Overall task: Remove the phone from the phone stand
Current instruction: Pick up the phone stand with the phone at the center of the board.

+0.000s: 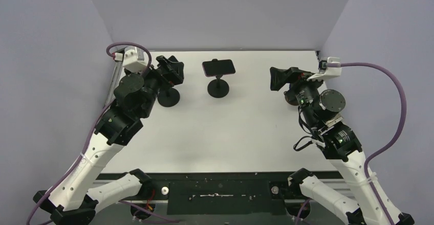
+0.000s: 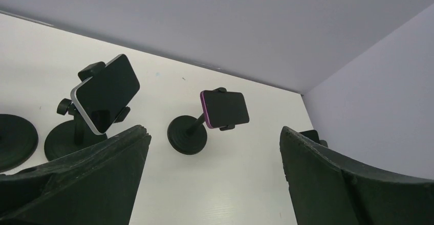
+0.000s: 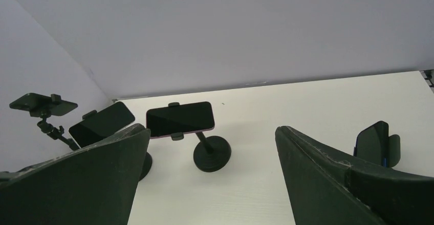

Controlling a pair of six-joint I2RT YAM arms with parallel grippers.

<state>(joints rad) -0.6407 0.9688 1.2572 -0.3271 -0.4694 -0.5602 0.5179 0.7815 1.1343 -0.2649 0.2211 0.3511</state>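
From above, the phone [image 1: 218,67] sits clamped sideways on its stand [image 1: 218,88], far centre of the table [image 1: 230,133], between both arms. Left wrist: left end effector [image 2: 213,130] gapes wide, empty, framing it for approach. Right wrist: right end effector [image 3: 208,129] equally spread, holding nothing.

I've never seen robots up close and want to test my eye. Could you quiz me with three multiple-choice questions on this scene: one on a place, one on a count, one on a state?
1. Where is the purple-edged phone?
A) clamped in its stand
B) flat on the table
C) in a gripper

2. How many phones does the left wrist view show?
A) one
B) two
C) four

3. The left gripper is:
A) open and empty
B) shut on a phone
C) shut on a stand

Answers:
1 A: the clamp holds it above the round base.
2 B: the purple-edged one and a silver-edged phone.
3 A: its fingers stand wide apart, gripping nothing.
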